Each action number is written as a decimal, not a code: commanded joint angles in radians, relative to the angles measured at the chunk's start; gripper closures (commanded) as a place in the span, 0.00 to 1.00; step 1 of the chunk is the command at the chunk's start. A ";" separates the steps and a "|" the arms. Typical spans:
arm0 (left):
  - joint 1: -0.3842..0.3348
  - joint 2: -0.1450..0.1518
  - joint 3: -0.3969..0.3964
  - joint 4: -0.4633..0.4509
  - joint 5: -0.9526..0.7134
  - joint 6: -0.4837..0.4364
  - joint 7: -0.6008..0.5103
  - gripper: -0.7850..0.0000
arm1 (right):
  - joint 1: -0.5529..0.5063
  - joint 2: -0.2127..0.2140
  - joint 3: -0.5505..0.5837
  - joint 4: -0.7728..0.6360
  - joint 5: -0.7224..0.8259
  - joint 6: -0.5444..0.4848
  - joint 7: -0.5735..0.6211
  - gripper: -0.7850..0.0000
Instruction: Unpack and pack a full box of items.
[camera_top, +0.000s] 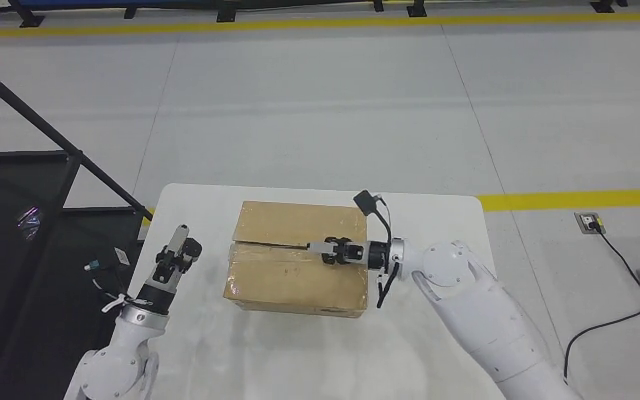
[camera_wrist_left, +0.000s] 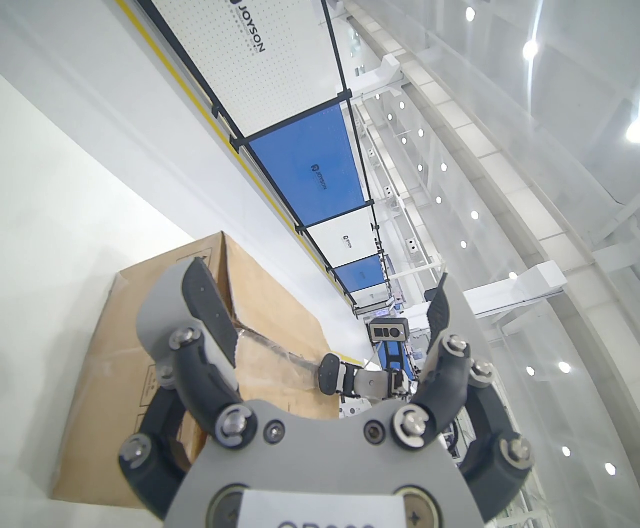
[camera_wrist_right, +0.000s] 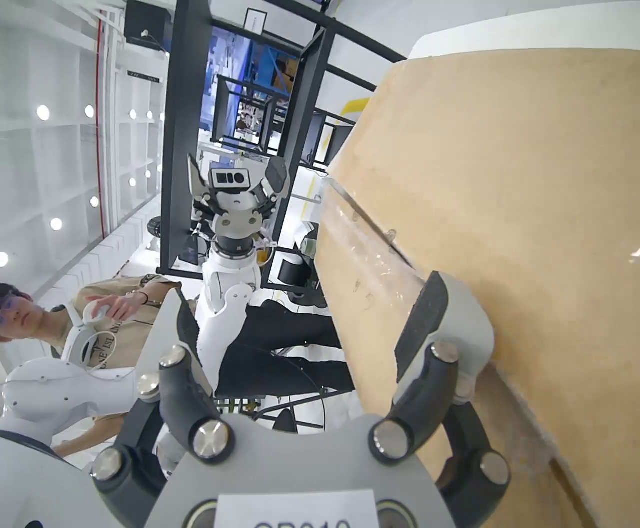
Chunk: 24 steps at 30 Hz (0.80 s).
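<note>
Dark lettering is showing on the white perforated panel (camera_wrist_left: 225, 60) at upper left and the blue panel (camera_wrist_left: 310, 170) mid-frame; small printed symbols, illegible, are sitting on the box (camera_wrist_left: 100, 325) at lower left.

The right arm (camera_top: 480, 310) and the left arm (camera_top: 128, 345) both wear smooth, glossy white shells, rounded and swelling at the joints. A black band rings the right wrist, and a black cable (camera_top: 384, 222) loops off it. Thin wires with small white tags (camera_top: 108, 300) trail from the left forearm. The left gripper (camera_wrist_left: 320, 280) and the right gripper (camera_wrist_right: 305, 295) look alike. Each has a grey metal palm plate (camera_wrist_left: 320, 460) studded with silver screws (camera_wrist_left: 235, 422), curved black links (camera_wrist_right: 420, 400), pale grey fingers faced with black dotted pads (camera_wrist_left: 207, 300), and a white label (camera_wrist_right: 297, 510) with black print. A small black camera box (camera_wrist_right: 229, 178) sits behind the left gripper.
</note>
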 joint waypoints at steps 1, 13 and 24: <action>0.000 0.000 0.003 0.004 -0.001 -0.001 -0.005 0.00 | 0.016 -0.006 -0.012 0.021 0.015 0.032 0.015 0.00; -0.022 -0.003 0.032 0.030 0.006 0.011 -0.018 0.00 | 0.042 -0.027 -0.045 0.036 0.012 0.080 -0.013 0.00; -0.048 -0.008 0.062 0.126 0.001 0.038 -0.011 0.00 | 0.076 -0.062 -0.101 0.077 0.025 0.084 -0.051 0.00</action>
